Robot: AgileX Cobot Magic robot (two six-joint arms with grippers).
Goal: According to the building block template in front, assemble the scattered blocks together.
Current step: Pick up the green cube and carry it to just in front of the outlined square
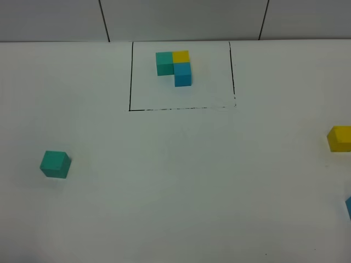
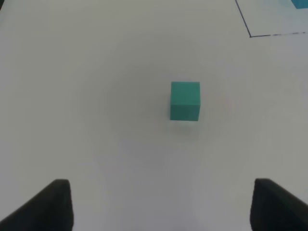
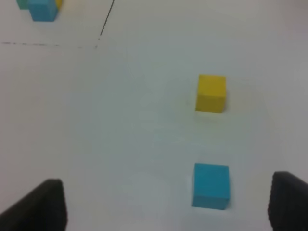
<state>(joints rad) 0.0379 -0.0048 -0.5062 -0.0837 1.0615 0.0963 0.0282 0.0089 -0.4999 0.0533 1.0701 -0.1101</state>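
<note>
1. Far left of the tabletop (image 1: 175, 208): the teal-green cube (image 1: 55, 164) sits alone, a little askew to the table edge and well apart from everything else. The left jaws are spread wide and empty; in the left wrist view both tips are short of the cube and touch nothing.
2. Middle, at the far side: the building block template (image 1: 174, 67) lies inside its drawn black frame (image 1: 130, 76). Teal-green is on the left, with yellow touching its right face. Blue touches the yellow on the near side, which makes the L.
3. Right edge: the yellow cube (image 1: 340, 138) stands apart from the blue cube (image 1: 349, 207). The blue one is nearer the robot and mostly cut off in the high view. The right jaws are also wide and empty; in the right wrist view the blue cube lies closest to them, toward one tip rather than centred.
4. Step in hand, as I judge it: the very start. No loose cube has been gathered and none touches another.
5. Next move, as I judge it:
   - One arm should lower over its nearest cube, straddling it squarely.
   - The left jaws will probably need hardly any wrist turn to match the skewed cube.
   - The cube then goes to the open centre of the tabletop, in front of the frame, where the L can be built.
</note>
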